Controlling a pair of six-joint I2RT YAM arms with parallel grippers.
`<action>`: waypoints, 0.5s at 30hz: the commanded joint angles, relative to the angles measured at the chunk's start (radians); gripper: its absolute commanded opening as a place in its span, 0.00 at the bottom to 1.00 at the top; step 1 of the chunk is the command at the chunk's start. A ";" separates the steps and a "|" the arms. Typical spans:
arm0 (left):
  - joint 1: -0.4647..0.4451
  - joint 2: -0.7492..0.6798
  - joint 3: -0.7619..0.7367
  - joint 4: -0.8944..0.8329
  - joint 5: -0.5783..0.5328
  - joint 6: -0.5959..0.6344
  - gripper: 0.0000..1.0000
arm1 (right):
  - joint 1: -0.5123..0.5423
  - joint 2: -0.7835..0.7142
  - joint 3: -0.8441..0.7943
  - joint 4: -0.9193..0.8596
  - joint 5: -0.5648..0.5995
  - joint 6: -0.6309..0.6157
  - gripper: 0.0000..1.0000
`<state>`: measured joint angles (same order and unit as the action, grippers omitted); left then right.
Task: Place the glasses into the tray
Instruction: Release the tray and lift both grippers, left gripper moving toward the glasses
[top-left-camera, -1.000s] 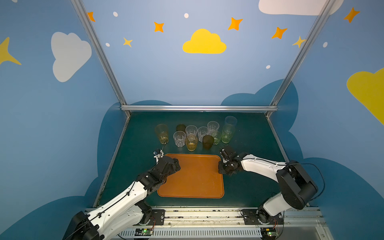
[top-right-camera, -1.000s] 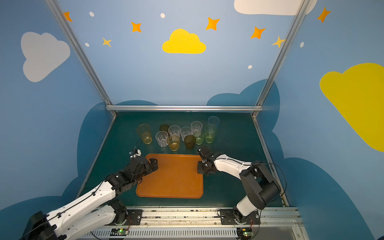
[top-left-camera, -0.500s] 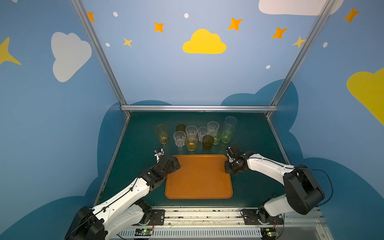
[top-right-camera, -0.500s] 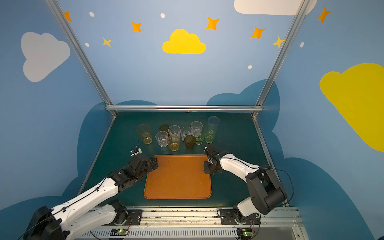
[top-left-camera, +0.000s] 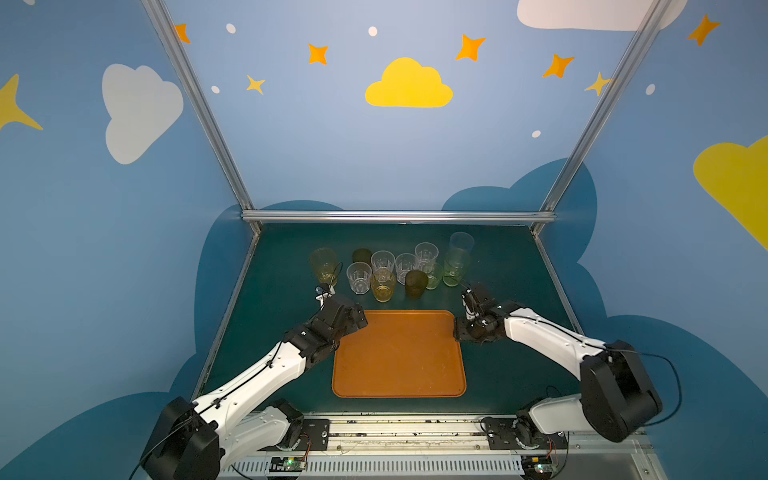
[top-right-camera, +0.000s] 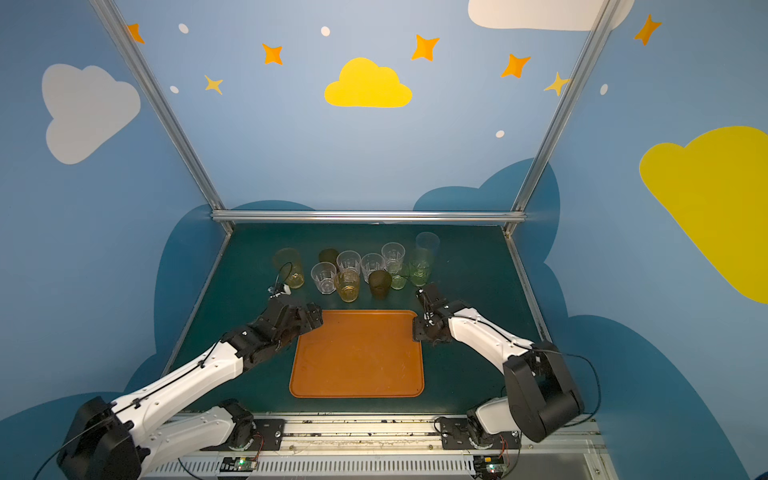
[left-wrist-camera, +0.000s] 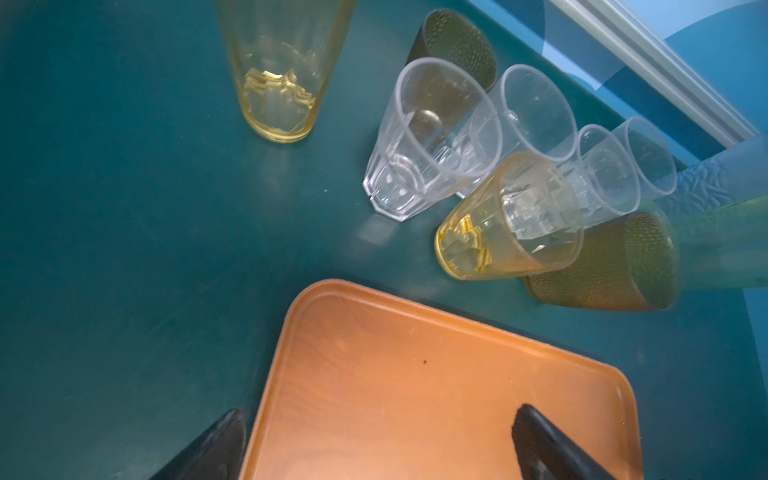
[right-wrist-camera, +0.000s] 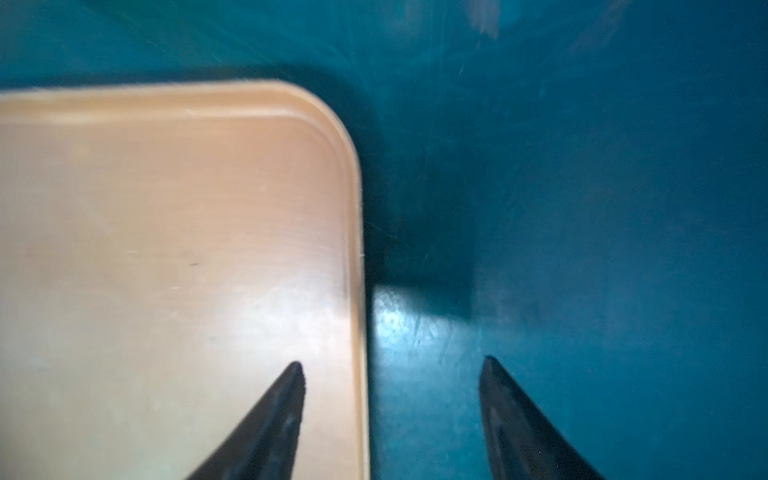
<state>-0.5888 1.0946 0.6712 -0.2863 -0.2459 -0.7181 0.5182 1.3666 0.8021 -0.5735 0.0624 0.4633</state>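
Left arm (top-left-camera: 266, 374) reaches forward from the near left base, forearm low, wrist tipped down. The left gripper (top-left-camera: 356, 319) sits at the far left corner of the tray (top-left-camera: 399, 361), jaws spread wide, holding nothing. In the left wrist view its fingers (left-wrist-camera: 540, 444) are cut off by the frame edge, one over the green table (left-wrist-camera: 124, 249) and one over the tray. The glasses (top-left-camera: 384, 270) stand upright on the table in a cluster just beyond the tray's far edge, and none is in the tray. The tall amber glass (top-left-camera: 324, 264) stands slightly apart on the left. Overlapping clear walls make a count unreliable in both top views. Right arm (top-left-camera: 548, 336) is folded at the elbow, forearm angled inward. The right gripper (top-left-camera: 462, 332) points down at the tray's far right corner. From above, the wrist hides its fingertips. The blurred right wrist view shows the fingers (right-wrist-camera: 270, 436) parted and empty, straddling the tray rim.
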 joint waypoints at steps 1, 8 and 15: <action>0.006 0.041 0.070 -0.025 0.007 0.009 1.00 | -0.006 -0.094 0.018 -0.029 -0.013 0.008 0.74; 0.010 0.118 0.150 -0.023 -0.005 0.016 1.00 | -0.006 -0.296 -0.064 0.027 -0.116 0.054 0.83; 0.047 0.163 0.201 -0.010 0.001 0.039 1.00 | -0.007 -0.438 -0.153 0.099 -0.225 0.125 0.86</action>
<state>-0.5648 1.2423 0.8383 -0.2947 -0.2405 -0.7048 0.5137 0.9680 0.6849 -0.5289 -0.0925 0.5446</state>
